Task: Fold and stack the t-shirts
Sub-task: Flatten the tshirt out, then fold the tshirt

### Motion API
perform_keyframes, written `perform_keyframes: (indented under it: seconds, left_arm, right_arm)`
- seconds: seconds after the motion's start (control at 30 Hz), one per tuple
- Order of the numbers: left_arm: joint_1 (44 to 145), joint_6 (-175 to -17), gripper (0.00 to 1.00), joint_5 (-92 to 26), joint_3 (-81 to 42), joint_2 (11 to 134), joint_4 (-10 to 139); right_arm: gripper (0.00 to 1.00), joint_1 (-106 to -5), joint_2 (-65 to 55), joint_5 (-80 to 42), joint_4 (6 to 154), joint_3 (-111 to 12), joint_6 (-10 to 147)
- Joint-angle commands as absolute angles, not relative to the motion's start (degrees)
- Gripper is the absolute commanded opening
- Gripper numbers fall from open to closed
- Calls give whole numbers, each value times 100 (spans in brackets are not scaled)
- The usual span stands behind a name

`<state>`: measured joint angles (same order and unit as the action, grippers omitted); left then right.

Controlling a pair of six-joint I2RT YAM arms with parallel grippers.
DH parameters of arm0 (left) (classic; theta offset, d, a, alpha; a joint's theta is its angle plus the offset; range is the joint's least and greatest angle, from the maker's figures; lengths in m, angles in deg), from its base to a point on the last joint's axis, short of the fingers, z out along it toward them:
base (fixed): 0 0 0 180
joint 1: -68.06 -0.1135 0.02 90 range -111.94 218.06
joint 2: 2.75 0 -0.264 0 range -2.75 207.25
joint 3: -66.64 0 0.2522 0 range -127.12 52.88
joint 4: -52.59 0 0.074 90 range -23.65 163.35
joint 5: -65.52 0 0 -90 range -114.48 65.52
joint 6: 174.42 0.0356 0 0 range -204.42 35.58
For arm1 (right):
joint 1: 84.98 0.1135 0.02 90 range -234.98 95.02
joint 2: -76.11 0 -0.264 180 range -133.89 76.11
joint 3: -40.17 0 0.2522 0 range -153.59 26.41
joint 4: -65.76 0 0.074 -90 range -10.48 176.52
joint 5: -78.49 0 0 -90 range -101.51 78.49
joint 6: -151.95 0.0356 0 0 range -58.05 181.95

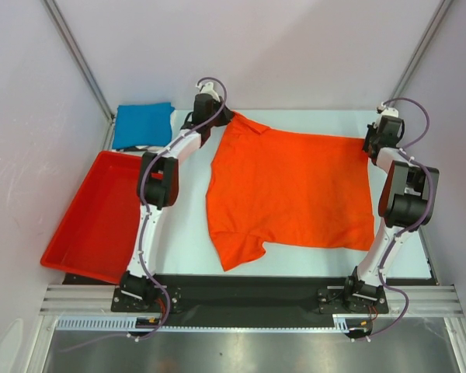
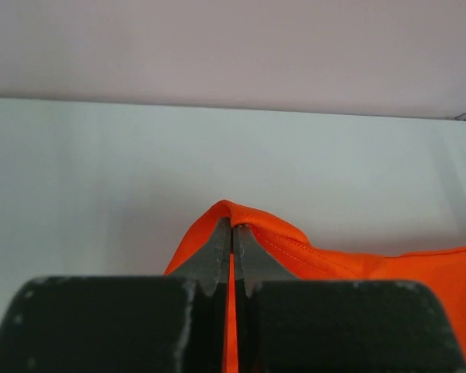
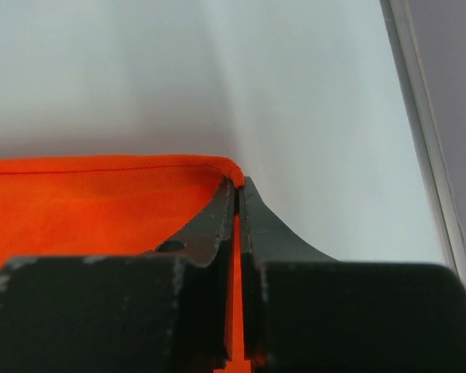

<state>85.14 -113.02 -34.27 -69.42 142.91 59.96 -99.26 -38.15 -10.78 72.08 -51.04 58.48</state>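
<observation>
Pinching an orange t-shirt (image 1: 291, 186) by its two far corners, left gripper (image 2: 232, 225) and right gripper (image 3: 238, 183) both clamped tight on cloth. Spread flat on the table (image 1: 186, 233) between the grippers and back toward the bases. Off left of the left gripper, a folded blue shirt (image 1: 144, 124) and a red tray (image 1: 93, 217).

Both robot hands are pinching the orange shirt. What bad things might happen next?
1. The left end effector and right end effector each pinch only a thin edge of the orange t-shirt, so a corner might slip free when they pull.
2. The near sleeve sticks out crooked, so the fold could come out uneven.
</observation>
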Motion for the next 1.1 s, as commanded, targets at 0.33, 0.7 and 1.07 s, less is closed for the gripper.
perform_keyframes:
  seconds: [0.33,0.7,1.07]
  left_arm:
    - [8625,-11773,0,-3363,-5699,12576,7302]
    - [8660,-11896,0,-3389,-4355,10967,8779]
    - [8669,-11870,0,-3573,-3010,10114,9140]
  right_arm:
    - [4,-10036,-4158,-1002,9296,-6218,6353]
    - [0,-9983,-3815,-659,10614,-6192,6529]
    - [9,-10027,-3104,-510,10773,-5586,6537]
